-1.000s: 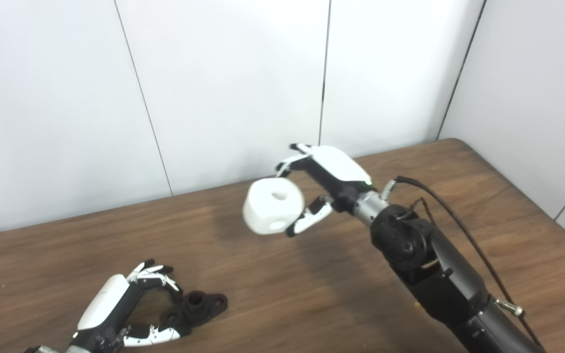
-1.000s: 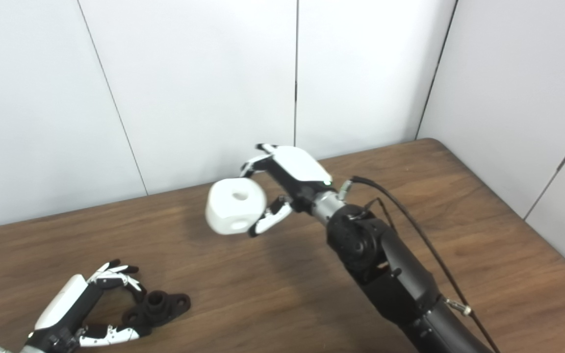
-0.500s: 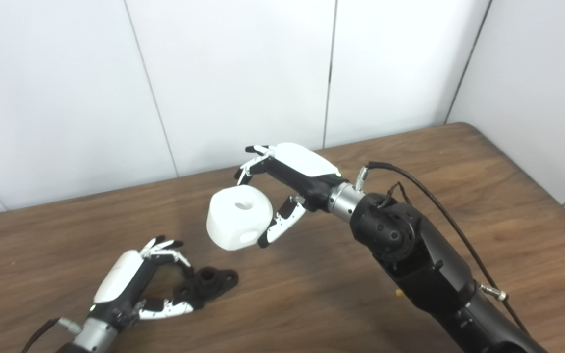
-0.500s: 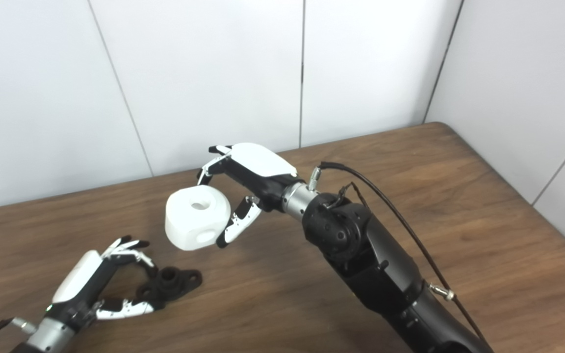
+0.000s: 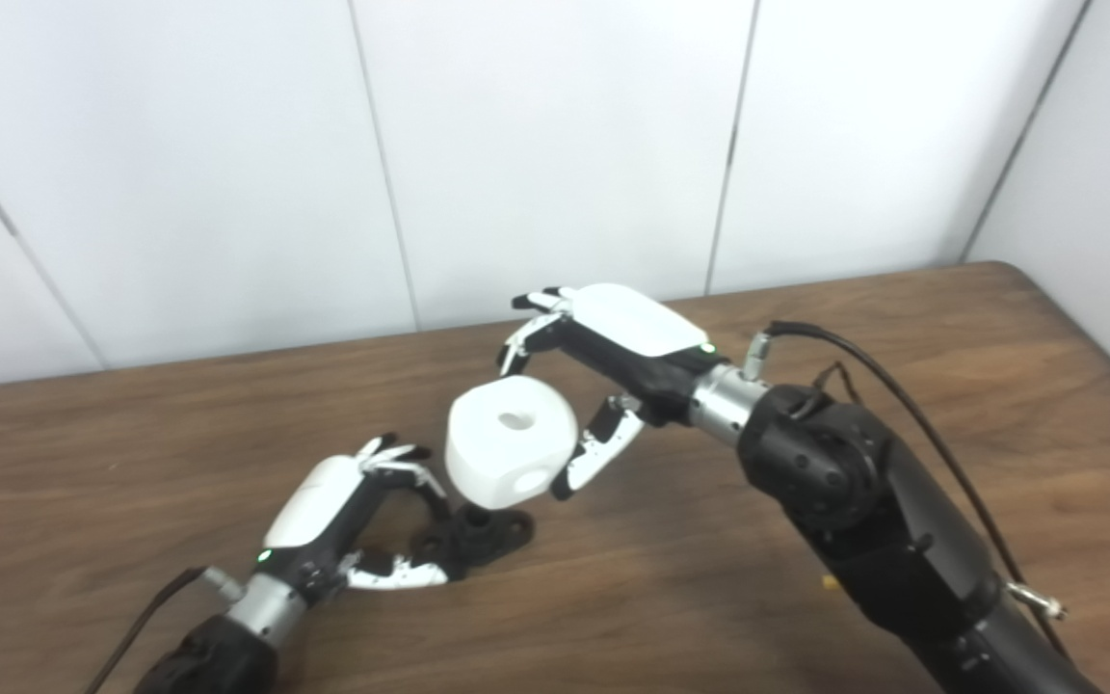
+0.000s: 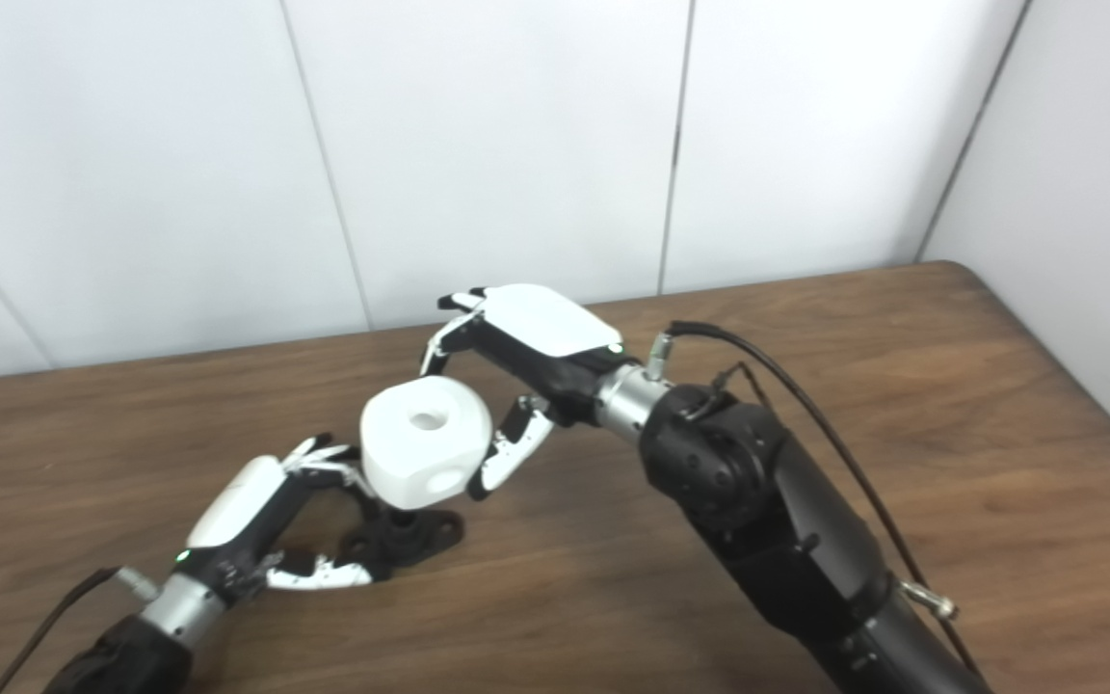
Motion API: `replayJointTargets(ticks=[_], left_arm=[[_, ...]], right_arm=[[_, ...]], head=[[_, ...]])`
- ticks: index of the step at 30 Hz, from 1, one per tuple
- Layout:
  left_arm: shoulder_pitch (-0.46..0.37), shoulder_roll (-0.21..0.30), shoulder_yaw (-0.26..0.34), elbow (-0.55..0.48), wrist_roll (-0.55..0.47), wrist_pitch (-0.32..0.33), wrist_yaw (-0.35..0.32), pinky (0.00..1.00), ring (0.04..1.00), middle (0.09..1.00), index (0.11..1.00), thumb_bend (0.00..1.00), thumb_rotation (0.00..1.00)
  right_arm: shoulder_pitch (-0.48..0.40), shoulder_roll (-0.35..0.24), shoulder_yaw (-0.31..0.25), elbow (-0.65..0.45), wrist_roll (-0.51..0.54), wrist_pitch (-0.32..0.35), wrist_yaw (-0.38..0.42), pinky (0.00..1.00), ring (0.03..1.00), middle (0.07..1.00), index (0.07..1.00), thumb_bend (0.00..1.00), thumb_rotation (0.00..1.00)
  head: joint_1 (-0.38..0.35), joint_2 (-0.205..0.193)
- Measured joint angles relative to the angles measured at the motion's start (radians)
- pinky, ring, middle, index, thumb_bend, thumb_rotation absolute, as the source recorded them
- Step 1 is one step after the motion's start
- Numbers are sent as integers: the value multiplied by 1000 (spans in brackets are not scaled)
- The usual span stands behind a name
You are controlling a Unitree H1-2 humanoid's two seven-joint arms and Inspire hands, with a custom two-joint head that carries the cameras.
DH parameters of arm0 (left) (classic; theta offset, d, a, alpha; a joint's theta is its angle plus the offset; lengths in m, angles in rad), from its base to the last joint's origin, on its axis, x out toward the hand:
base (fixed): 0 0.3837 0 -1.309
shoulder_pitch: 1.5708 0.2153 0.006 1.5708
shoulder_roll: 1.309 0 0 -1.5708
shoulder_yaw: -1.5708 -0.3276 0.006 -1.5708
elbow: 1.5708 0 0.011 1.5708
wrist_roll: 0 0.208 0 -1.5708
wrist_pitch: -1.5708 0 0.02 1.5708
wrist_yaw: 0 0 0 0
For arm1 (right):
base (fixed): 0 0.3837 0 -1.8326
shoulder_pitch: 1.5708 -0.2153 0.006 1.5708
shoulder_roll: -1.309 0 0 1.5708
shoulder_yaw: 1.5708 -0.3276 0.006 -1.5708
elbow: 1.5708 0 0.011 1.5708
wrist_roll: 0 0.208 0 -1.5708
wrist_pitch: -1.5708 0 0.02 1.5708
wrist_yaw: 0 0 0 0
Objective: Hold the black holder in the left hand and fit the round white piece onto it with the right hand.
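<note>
The black holder (image 5: pixel 489 536) rests on the wooden table (image 5: pixel 83 463), its short post pointing up. My left hand (image 5: pixel 329 506) is shut on the holder's left flange, thumb below and fingers curled over it. My right hand (image 5: pixel 627 337) is shut on the round white piece (image 5: pixel 512 455), which has a hole in its top face and one in its side. The piece hangs just above the post, close to the left hand's fingertips. Whether piece and post touch is hidden by the piece itself.
White wall panels (image 5: pixel 555 145) stand along the table's far edge and right side. A black cable (image 5: pixel 892 405) loops beside my right forearm. The table's rounded far right corner (image 5: pixel 1027 270) lies near the side wall.
The camera has turned left, so the whole picture shifted right. My right hand has brought the white piece down and left, from well apart to just over the holder. The left hand keeps its hold.
</note>
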Motion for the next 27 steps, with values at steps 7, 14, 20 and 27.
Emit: replayJointTargets(ticks=[7,14,20,27], left_arm=[[0,-5,-13,-9,0,20,1,1000,878,668,481,523,52],[3,-9,-25,-12,7,25,20,991,875,666,481,523,53],[10,-13,-32,-34,26,41,21,992,875,666,481,523,54],[13,-20,-32,-36,26,46,21,1000,878,668,481,523,53]], right_arm=[[-33,-4,12,6,-10,-45,7,1000,939,735,478,525,138],[-33,-4,32,39,-34,-78,23,1000,932,729,478,525,138],[-33,-4,32,39,-44,-91,29,1000,929,726,478,525,139],[-31,-4,31,45,-40,-95,36,1000,931,730,478,525,137]], head=[[25,12],[35,20],[46,26],[52,25]])
